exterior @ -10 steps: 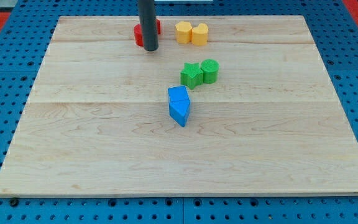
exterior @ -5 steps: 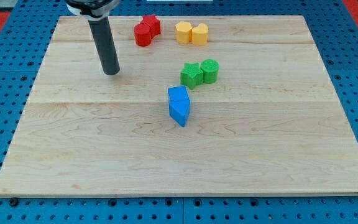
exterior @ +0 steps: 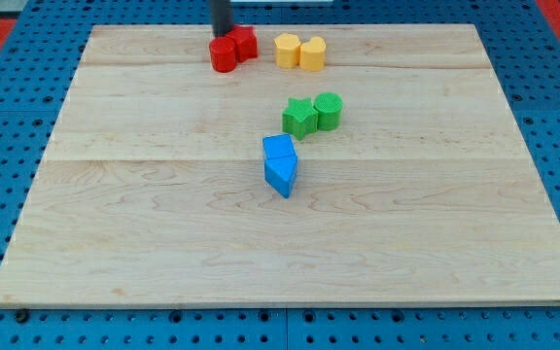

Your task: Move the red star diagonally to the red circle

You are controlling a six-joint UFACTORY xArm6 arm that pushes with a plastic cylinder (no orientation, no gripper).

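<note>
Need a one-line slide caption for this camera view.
My tip sits at the view's top just behind the touching red circle and red star; yellow, green and blue pairs rest nearby.

My tip (exterior: 222, 35) stands at the view's top edge of the wooden desk (exterior: 163, 233), just behind the red circle (exterior: 223, 54), which touches the red star (exterior: 244, 43) on its right. Beside them sit a yellow heart (exterior: 287, 49) and yellow hexagon (exterior: 312, 52), touching. Lower down, a green star (exterior: 299, 118) touches a green circle (exterior: 328, 110). Two blue blocks (exterior: 280, 164) press together near the centre.
</note>
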